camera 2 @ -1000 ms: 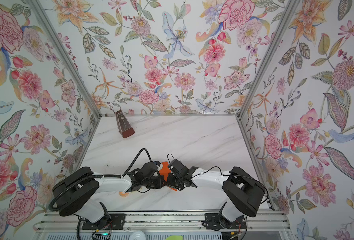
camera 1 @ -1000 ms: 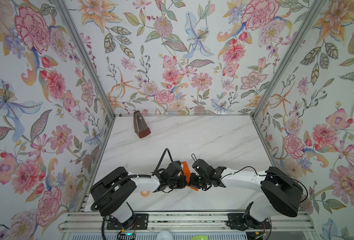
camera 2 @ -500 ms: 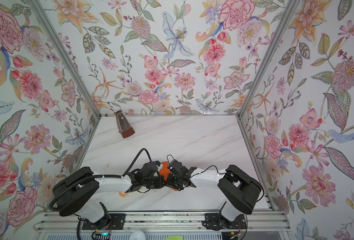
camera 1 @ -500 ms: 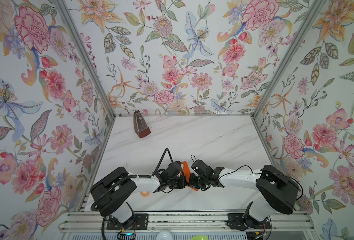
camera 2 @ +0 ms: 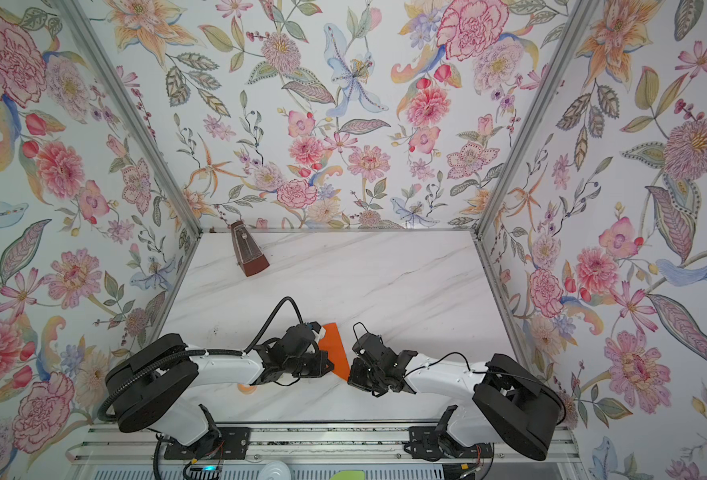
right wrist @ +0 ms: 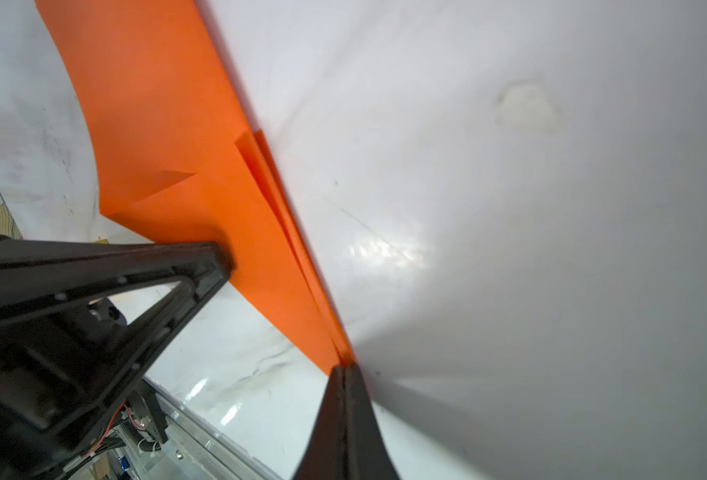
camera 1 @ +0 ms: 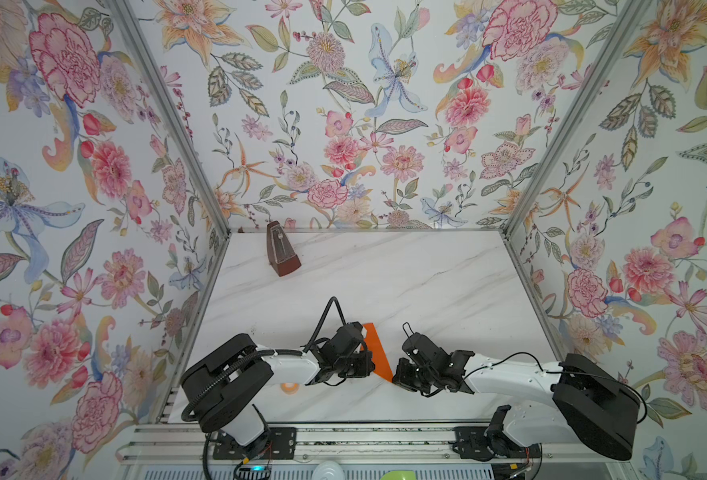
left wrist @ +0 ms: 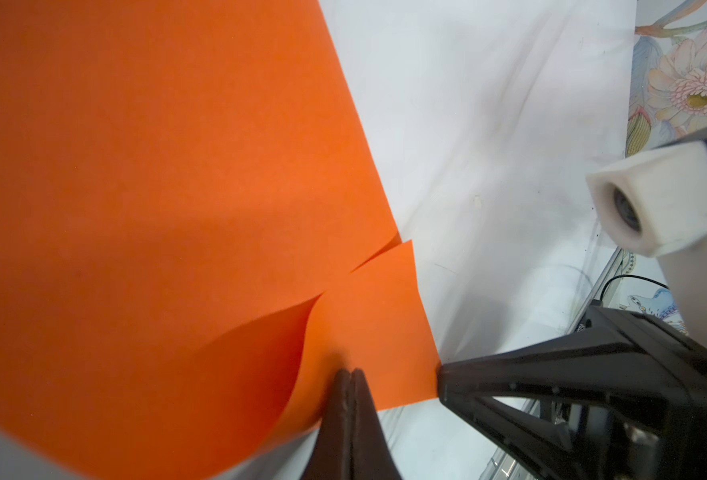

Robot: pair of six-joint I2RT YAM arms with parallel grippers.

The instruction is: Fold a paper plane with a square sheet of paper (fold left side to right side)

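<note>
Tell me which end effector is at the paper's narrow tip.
The right end effector: its shut tips meet the paper at its point. The left end effector sits on its flat face.

White links, black joints, looped black cable; red wiring, seemingly.

Both top views overhead, looking down; wrist views close, sharing paper.

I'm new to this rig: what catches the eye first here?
The bright-orange square sheet of paper, folded narrow, lies front and centre on the marble table, with the left gripper and right gripper, both shut, touching it from either side. Floral wallpaper covers the walls; a brown metronome stands at the table's back left.
</note>
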